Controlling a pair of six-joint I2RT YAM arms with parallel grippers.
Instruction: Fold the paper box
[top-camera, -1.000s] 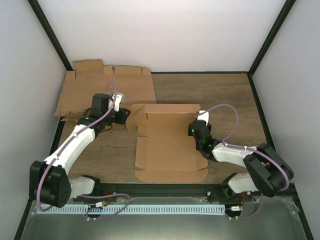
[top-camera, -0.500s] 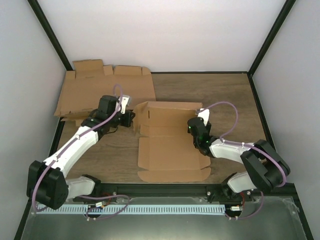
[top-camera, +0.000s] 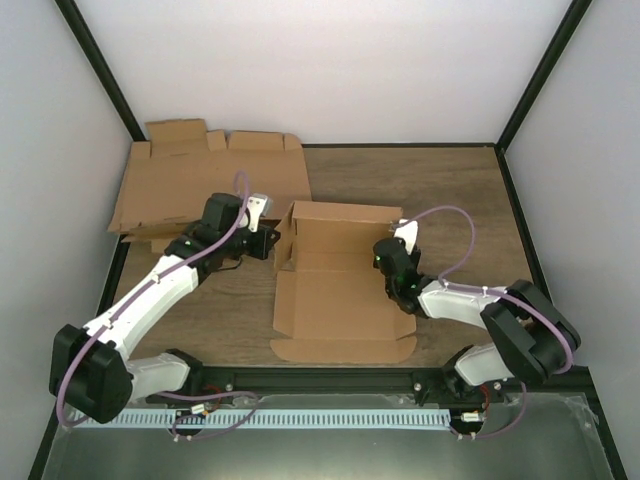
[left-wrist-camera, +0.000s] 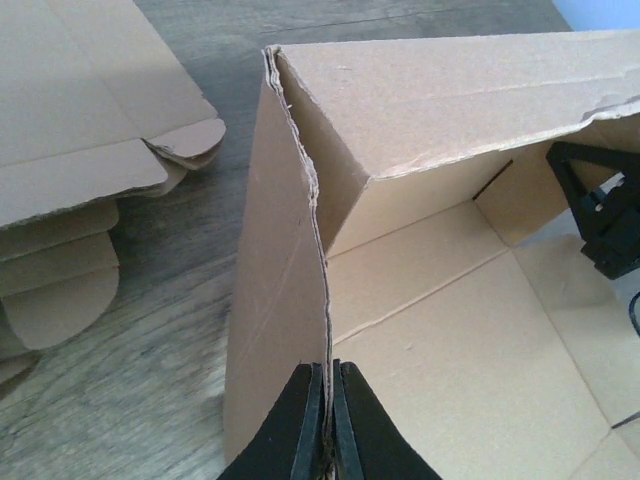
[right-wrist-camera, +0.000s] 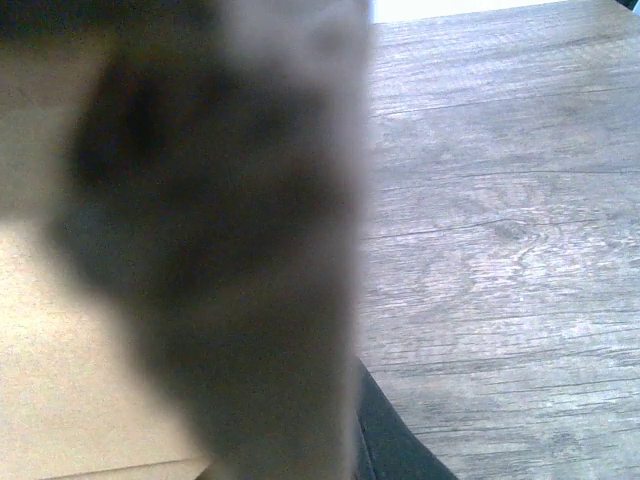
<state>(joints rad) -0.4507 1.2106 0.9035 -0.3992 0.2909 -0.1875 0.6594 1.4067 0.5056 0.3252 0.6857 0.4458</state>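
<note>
Cardboard of the paper box (top-camera: 335, 300) appears light and crease-prone; the left gripper (left-wrist-camera: 327, 378) clamps its 9 o'clock wall edge, a sound hold, while the right gripper (top-camera: 386, 259) is nearly closed.

From the right wrist, a dark blur (right-wrist-camera: 210, 230) covers the right gripper (top-camera: 384, 260); I can't tell its grip.

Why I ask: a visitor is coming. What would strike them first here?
The half-folded box at the table's middle, its left wall raised and pinched by the left tool. Behind it on the left lies a pile of flat blanks.
</note>
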